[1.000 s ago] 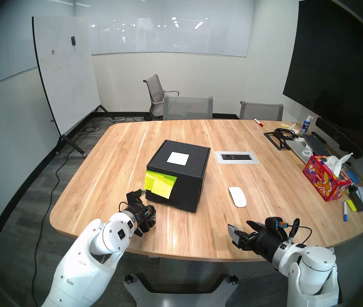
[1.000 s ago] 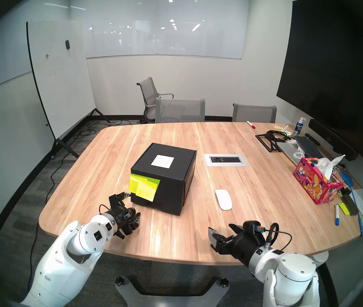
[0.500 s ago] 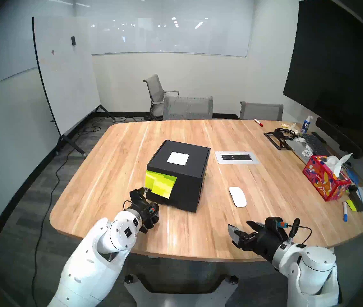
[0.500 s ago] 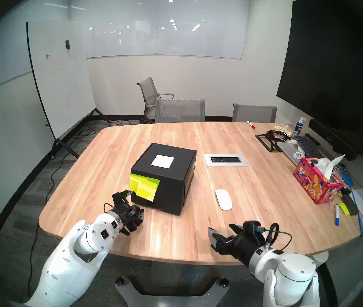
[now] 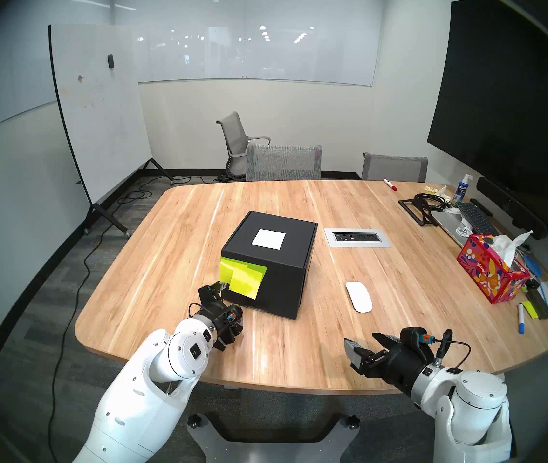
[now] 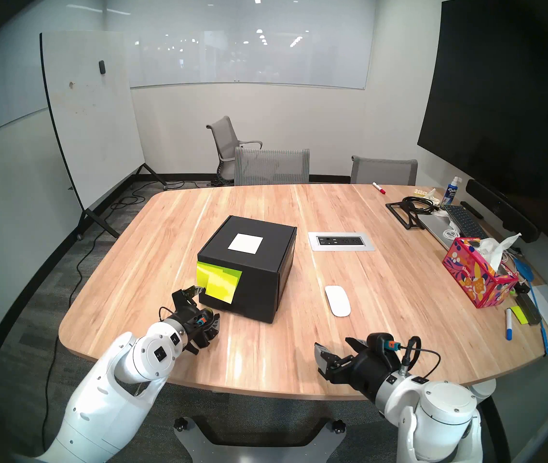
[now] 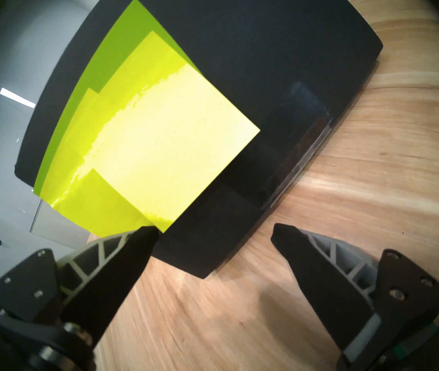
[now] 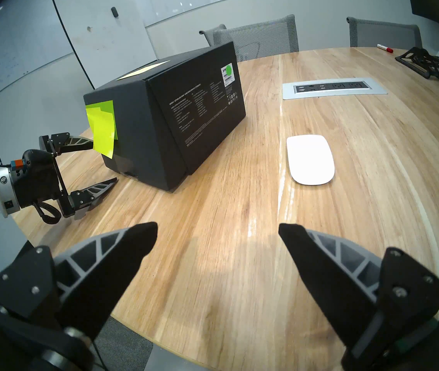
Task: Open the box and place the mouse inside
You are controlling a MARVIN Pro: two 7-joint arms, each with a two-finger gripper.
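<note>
1 box (image 5: 267,265), shut, mid-table; 1 mouse (image 5: 359,296) just R of it. L gripper (image 8: 103,164) wide, at box front, upper finger (image 7: 132,252) by notes (image 7: 143,137). R gripper (image 8: 217,235) wide, empty, mouse ahead, apart.

An office meeting room: a large wooden conference table (image 5: 383,215) with a built-in power outlet panel (image 5: 357,237), grey mesh chairs (image 5: 283,162) around it, a rolling whiteboard (image 5: 99,111), glass wall boards, and what looks like a big dark wall screen (image 5: 506,94).
</note>
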